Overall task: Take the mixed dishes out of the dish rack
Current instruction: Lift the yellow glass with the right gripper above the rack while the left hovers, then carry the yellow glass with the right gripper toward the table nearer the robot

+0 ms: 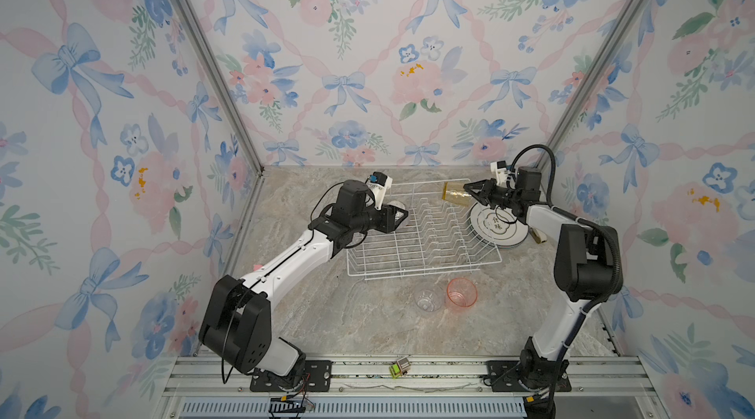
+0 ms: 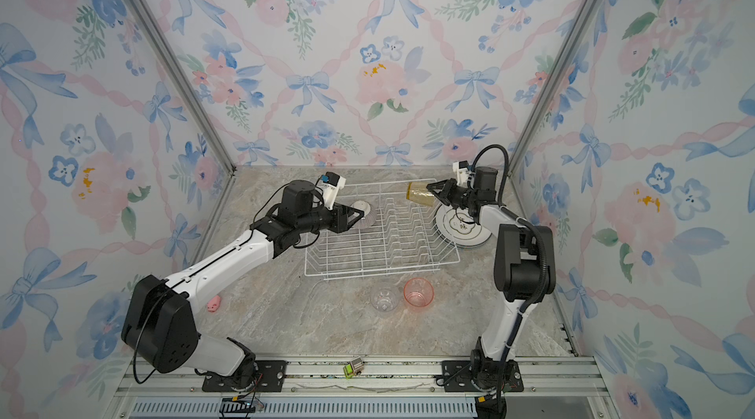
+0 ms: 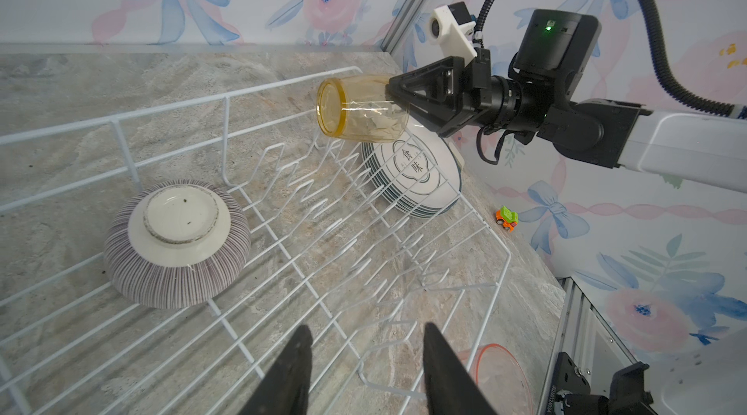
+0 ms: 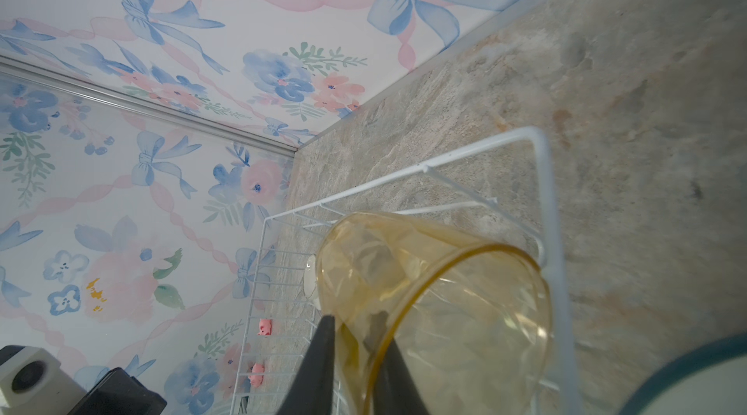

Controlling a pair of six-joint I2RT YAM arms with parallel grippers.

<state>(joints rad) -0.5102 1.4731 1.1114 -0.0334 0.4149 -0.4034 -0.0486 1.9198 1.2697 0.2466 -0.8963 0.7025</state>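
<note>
The white wire dish rack (image 1: 425, 249) (image 2: 384, 251) stands mid-table. My right gripper (image 1: 470, 191) (image 4: 353, 324) is shut on the yellow tumbler (image 1: 454, 195) (image 3: 359, 111), one finger inside its rim and one outside. It holds the tumbler on its side above the rack's back right corner. My left gripper (image 1: 402, 217) (image 3: 368, 330) hangs open and empty over the rack's left part, next to the upturned ribbed bowl (image 3: 178, 243) (image 2: 363, 208) lying in the rack. Stacked white plates (image 1: 490, 233) (image 3: 416, 174) lie on the table right of the rack.
A clear tumbler (image 1: 427, 300) and a pink tumbler (image 1: 461, 292) stand on the table in front of the rack. A pink pig toy (image 2: 213, 304) lies by the left arm, a toy truck (image 1: 399, 368) on the front rail, and a toy car (image 3: 506, 219) beyond the plates.
</note>
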